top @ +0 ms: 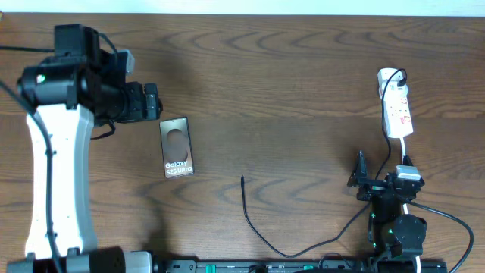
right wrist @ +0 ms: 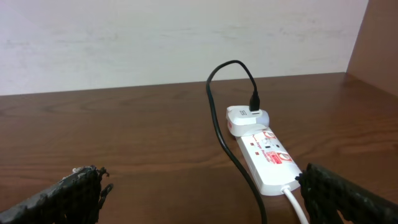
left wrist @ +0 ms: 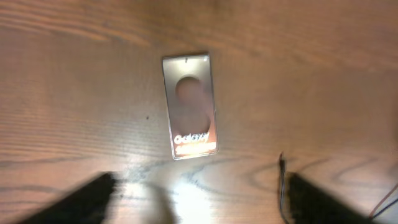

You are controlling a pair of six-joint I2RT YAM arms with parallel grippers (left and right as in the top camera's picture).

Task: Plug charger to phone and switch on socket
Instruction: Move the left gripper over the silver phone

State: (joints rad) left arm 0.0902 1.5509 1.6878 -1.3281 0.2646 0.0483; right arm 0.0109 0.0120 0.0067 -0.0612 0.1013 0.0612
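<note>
The phone (top: pixel 176 148) is lying screen-up on the bench (top: pixel 288 91), just right of and nearer than the left gripper (top: pixel 151 101), which is hovering open and empty. The right gripper (top: pixel 383 178) is gaping wide, holding nothing, with the socket (top: pixel 396 106) beyond it. The charger (top: pixel 248 216) tip is lying between phone and right gripper.

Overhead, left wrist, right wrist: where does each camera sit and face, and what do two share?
Overhead: above table, facing down; left arm and right arm show.
Left wrist: on left arm, facing down at phone; own fingers show.
Right wrist: low, facing forward at the socket; own fingers show.
Shared: phone, overhead and left wrist.
</note>
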